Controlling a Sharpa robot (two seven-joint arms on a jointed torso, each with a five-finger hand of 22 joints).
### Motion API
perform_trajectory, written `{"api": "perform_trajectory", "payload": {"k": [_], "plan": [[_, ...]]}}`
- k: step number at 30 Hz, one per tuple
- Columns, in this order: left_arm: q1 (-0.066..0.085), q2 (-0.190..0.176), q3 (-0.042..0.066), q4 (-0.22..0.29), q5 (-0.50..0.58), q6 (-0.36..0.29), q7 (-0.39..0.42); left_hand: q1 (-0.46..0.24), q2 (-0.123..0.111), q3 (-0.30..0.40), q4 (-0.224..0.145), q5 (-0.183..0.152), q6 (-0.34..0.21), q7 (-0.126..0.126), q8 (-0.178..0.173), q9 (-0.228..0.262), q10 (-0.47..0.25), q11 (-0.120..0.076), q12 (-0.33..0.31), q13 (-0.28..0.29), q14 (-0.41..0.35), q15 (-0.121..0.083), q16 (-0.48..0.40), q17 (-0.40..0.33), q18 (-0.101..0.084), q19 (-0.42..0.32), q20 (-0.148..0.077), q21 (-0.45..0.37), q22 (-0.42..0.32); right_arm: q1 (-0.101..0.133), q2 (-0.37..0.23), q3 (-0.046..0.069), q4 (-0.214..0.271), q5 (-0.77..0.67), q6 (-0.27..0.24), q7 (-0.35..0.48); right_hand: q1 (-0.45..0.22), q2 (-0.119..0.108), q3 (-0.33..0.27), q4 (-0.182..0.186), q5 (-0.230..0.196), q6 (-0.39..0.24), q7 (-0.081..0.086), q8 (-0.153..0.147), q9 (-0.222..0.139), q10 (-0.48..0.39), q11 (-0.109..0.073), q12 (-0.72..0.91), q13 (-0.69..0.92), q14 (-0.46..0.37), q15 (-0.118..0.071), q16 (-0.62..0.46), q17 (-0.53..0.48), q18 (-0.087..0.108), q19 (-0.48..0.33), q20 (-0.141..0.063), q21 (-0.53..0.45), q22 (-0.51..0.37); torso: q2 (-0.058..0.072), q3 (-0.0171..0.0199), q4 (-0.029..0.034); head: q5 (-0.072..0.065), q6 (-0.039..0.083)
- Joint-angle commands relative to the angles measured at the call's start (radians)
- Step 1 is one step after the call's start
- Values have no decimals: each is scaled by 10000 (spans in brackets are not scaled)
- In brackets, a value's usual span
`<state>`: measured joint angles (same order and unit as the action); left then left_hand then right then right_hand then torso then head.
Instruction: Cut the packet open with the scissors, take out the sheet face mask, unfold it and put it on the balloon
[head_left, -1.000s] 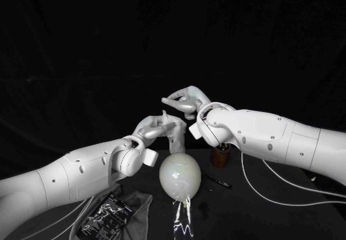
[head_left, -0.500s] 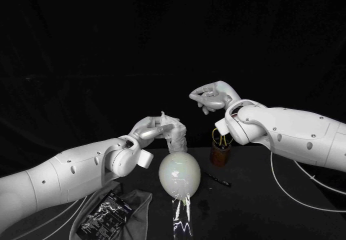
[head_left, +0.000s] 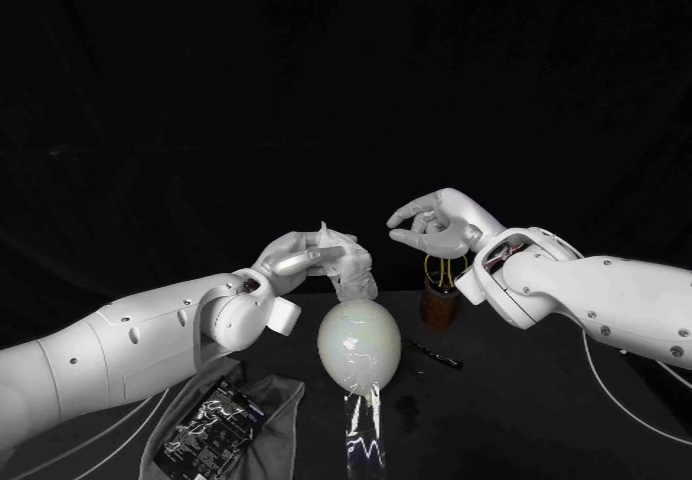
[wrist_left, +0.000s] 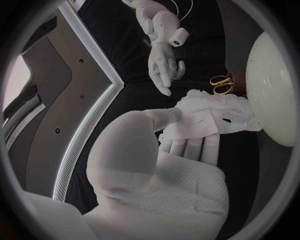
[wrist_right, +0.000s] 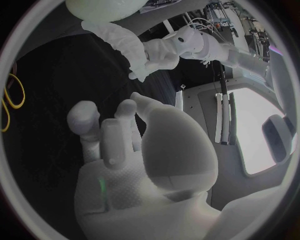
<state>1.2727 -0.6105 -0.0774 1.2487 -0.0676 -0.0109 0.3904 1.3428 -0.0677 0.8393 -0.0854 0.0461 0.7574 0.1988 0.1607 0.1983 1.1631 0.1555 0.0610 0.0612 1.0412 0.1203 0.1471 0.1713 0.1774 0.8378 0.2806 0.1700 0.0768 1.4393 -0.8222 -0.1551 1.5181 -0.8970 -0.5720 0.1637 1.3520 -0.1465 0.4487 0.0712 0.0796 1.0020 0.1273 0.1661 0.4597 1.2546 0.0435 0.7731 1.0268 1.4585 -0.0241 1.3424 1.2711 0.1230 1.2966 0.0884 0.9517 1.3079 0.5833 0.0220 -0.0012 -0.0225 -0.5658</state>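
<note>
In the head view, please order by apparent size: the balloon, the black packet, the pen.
1. balloon, slightly larger.
2. black packet, almost alike; it lies nearer the camera, so unsure.
3. pen, clearly smallest.

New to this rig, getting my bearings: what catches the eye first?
The pale balloon stands in the middle, the left hand holding the crumpled white sheet mask just over its top. The right hand hangs raised to its right, holding nothing; the packet lies on a grey cloth at the near left.

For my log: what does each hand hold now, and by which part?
The left hand holds the crumpled mask by its upper part; the right hand holds nothing.
</note>
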Motion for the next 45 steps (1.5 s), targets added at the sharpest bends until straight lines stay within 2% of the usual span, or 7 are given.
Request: {"api": "perform_trajectory", "payload": {"k": [1, 9, 14, 28, 35, 40, 45], "plan": [[14, -30, 15, 61, 480, 444, -29, -224, -79, -126, 72, 14, 104, 316, 41, 27, -285, 114, -36, -14, -28, 112, -37, 18, 5, -86, 6, -49, -27, -135, -85, -1, 290, -2656, -468, -137, -29, -128, 34, -87, 73, 112, -7, 38, -46, 253, -20, 689, 451, 212, 7, 325, 387, -176, 233, -21, 523, 706, -2, 3, 8, -21, -47], [15, -158, 14, 188, 722, 713, -319, -487, -465, -324, -37, 19, -1, 537, 0, 5, -859, 309, -29, -12, -112, 221, -111, 37, 50, -60, 43, -74, -59, -384, -118, -11, 735, -4203, -1069, -791, -67, -190, 274, -194, 18, 234, -35, 28, -148, 629, -46, 1835, 1215, 438, -17, 830, 954, -307, 597, -48, 1353, 1097, -4, -10, 30, -22, -119], [15, -235, 14, 270, 771, 946, -486, -199, -736, -231, -545, 20, -345, 612, -137, -84, -1445, 429, -24, -14, -216, 293, -193, 42, 40, -86, 46, -126, -87, -442, -25, -13, 772, -4558, -1212, -1063, -73, -209, 352, -236, 54, 286, -51, 36, -171, 707, -60, 2064, 1366, 487, -29, 937, 1079, -337, 681, -57, 1548, 1190, -8, -18, 30, -18, -157], [15, -322, 13, 372, 787, 1162, -608, 359, -934, -407, -1287, 25, -1020, 725, -394, -269, -2309, 625, 4, 5, -790, 543, -602, -72, 14, -295, 82, -269, -92, -518, 319, -15, 797, -4907, -1441, -1582, -78, -199, 491, -289, 140, 327, -60, 32, -206, 784, -69, 2311, 1529, 542, -39, 1057, 1220, -368, 766, -68, 1749, 1295, -12, -11, 17, 7, -219], [15, -319, 13, 379, 787, 1148, -656, 1050, -622, -415, -1592, 36, -1150, 748, -451, -314, -2458, 655, 27, 13, -889, 575, -711, -135, 43, 45, 11, -75, -13, -540, 480, -17, 750, -5054, -1214, -1808, -90, -209, 526, -307, 124, 348, -63, 37, -215, 800, -71, 2369, 1566, 555, -41, 1085, 1252, -368, 769, -71, 1762, 1312, -18, -13, 19, -1, -247], [15, -319, 13, 410, 783, 756, -905, 2496, 348, 539, -2011, 58, -427, 738, -287, -177, -2247, 589, 126, 41, -568, 430, -667, -204, 60, 1036, -382, 659, 274, -584, 527, -21, 769, -5116, -994, -1897, -83, -224, 556, -335, 101, 364, -69, 42, -220, 785, -74, 2364, 1564, 556, -42, 1095, 1262, -367, 763, -72, 1757, 1321, -17, -13, 29, 0, -287], [14, -322, 11, 421, 794, 146, -1113, 2485, 239, 1382, -1897, 38, 431, 704, 33, 7, -1824, 502, 237, 46, -128, 297, -527, -182, 72, 1632, -503, 802, 211, -664, 471, -24, 886, -5095, -925, -1936, -81, -222, 597, -361, 77, 422, -81, 70, -218, 793, -82, 2412, 1596, 567, -46, 1125, 1301, -372, 773, -74, 1793, 1345, -16, -9, 24, 43, -352]]}}
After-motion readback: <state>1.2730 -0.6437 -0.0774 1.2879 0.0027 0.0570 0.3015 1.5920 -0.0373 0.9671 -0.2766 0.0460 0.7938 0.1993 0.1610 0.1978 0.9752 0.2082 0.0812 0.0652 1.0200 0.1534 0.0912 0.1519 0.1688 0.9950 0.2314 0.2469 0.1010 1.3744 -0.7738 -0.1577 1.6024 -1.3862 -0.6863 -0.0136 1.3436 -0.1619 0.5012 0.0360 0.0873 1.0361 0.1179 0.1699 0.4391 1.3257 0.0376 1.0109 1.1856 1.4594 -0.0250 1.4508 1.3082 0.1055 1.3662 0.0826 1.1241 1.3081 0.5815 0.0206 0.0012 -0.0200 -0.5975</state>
